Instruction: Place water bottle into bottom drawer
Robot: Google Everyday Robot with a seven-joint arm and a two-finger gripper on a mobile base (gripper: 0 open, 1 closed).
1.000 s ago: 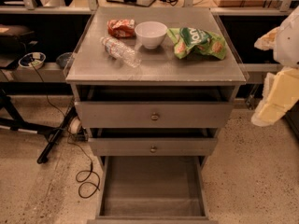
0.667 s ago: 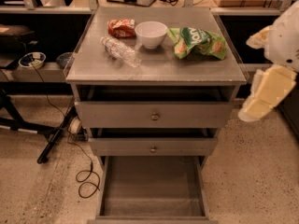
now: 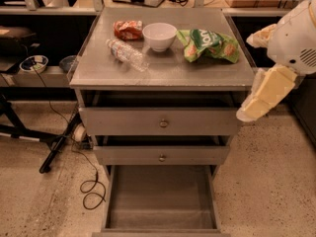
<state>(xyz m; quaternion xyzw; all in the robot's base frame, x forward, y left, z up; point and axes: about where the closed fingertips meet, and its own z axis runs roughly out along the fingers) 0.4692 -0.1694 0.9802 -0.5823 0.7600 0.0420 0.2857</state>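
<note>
Camera view: the desk (image 3: 163, 73) is a grey metal cabinet with a flat top and three drawers. The bottle (image 3: 126, 54) lies on its side on the left half of the top, set at a slant, its far end just in front of a red packet (image 3: 128, 29) and its near end pointing toward the front middle. A white bowl (image 3: 159, 35) stands upright just right of the bottle and beside the packet. A crumpled green bag (image 3: 210, 44) lies right of the bowl.

The bottom drawer (image 3: 160, 194) is pulled far out toward the camera, showing its plain grey floor. The top drawer (image 3: 123, 121) and the middle drawer (image 3: 128, 155), each with a round knob, stand slightly out from the frame.

The claw (image 3: 252, 107) hangs off the desk's right front corner, well above the height of the top, on a cream link that slopes down and left from a white joint. It is well apart from the bottle and holds nothing that can be seen; it stands fully open.

A black cable (image 3: 91, 191) loops on the speckled floor left of the desk.
</note>
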